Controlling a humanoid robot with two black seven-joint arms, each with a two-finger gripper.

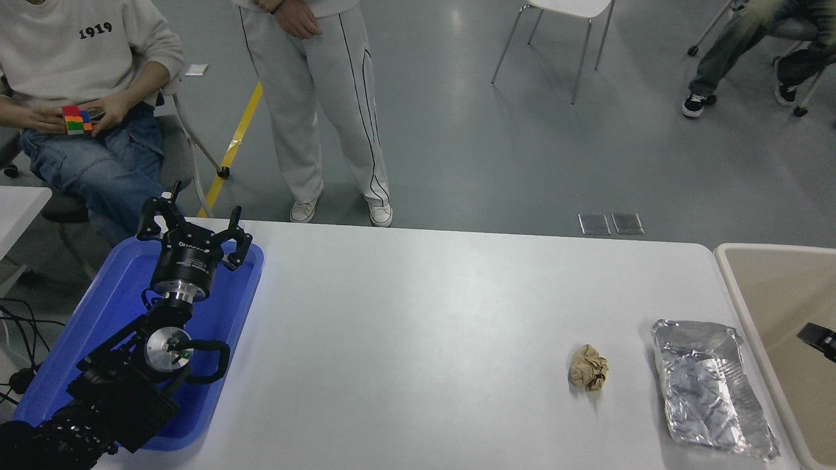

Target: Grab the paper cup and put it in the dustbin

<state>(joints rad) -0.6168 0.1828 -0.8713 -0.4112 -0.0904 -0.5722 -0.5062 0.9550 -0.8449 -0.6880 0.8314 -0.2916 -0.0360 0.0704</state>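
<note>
The paper cup is out of view. The dustbin (726, 262) is the beige bin with a cream rim at the table's right end, cut off by the picture's edge. A black part of my right gripper (820, 339) pokes in from the right edge above the bin's inside; too little of it shows to tell its state or whether it holds anything. My left gripper (194, 225) is parked open and empty at the lower left, above a blue tray (108, 297).
A crumpled brown paper ball (588, 376) and a crinkled foil container (708, 385) lie on the white table (418, 326) near the bin. One person sits at the far left with a colour cube, and another stands beyond the far edge.
</note>
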